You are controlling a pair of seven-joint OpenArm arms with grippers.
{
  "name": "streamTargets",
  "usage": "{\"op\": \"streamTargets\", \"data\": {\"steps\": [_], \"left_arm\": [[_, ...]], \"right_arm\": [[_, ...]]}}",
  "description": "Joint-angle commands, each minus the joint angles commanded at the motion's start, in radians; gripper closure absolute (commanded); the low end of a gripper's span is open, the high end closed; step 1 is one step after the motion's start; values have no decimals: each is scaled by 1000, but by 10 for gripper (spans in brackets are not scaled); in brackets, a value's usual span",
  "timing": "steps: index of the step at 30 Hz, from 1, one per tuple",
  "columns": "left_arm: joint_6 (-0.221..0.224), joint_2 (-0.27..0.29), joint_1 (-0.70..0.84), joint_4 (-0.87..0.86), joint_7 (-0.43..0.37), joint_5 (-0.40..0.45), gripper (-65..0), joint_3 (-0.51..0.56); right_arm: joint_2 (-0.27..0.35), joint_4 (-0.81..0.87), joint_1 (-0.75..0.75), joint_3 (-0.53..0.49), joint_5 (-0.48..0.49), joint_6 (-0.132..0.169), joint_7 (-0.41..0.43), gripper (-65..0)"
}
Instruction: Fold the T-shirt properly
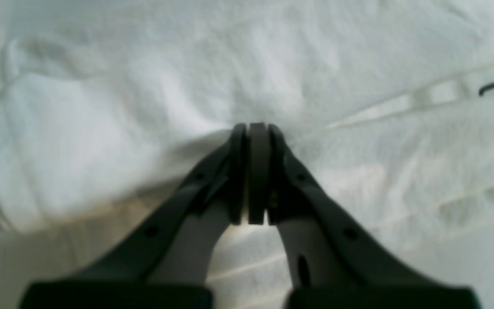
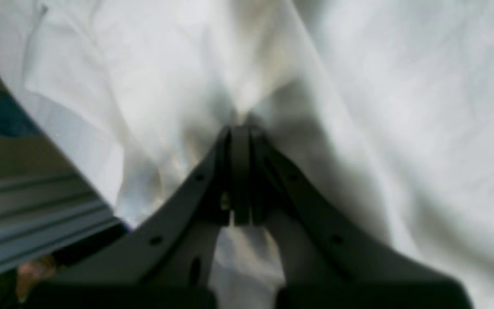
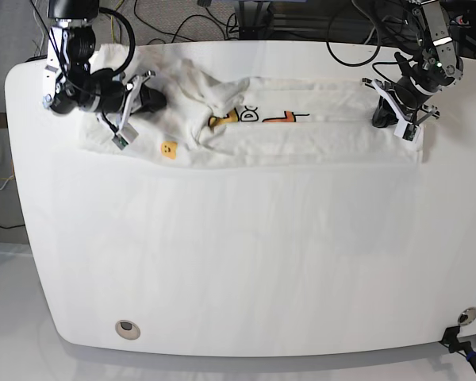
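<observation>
T-shirt (image 3: pixel 301 131) lies at the far side of the bench (image 3: pixel 246 262), stretched left to right as a long narrow strip, so one lengthwise fold looks done. Left part is bunched and rumpled, with bits of print and a small yellow mark showing near the middle

Left end effector (image 1: pixel 257 128) sits on the strip's right end, jaws pressed together; white cloth bunches up to the tips, so I judge it pinches the shirt. Right end effector (image 2: pixel 240 128) is at the strip's left end, jaws closed too, with cloth gathered and tented at the tips, so it has hold of the shirt

Still to do, as I read it: smooth the bunched left part, fold the ends inward into a compact rectangle

Bench is white, glossy, with rounded corners; a round fitting (image 3: pixel 127 327) sits at the near left. Cables (image 3: pixel 222 20) trail past the far edge
</observation>
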Motion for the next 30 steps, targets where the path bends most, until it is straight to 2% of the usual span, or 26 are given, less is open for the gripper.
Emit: {"op": "streamTargets", "data": {"steps": [2, 4, 6, 10, 21, 24, 30], "left_arm": [[0, -23, -5, -2, 0, 0, 0, -11], [0, -28, -21, -2, 0, 0, 0, -11], [0, -58, -31, -2, 0, 0, 0, -12], [0, -66, -48, -2, 0, 0, 0, -12], [0, -78, -71, 8, 2, -2, 0, -12], [0, -78, -118, 11, 3, -2, 0, -12], [0, -78, -189, 15, 9, -2, 0, -12]], "right_arm": [[20, 0, 23, -17, 0, 0, 0, 0], [48, 0, 51, -74, 0, 0, 0, 0], [74, 0, 75, -120, -2, 0, 0, 0], [84, 0, 98, -137, -2, 0, 0, 0], [80, 2, 109, -138, 8, 0, 0, 0], [78, 6, 140, -137, 9, 0, 0, 0], [41, 37, 190, -133, 11, 0, -5, 0]]}}
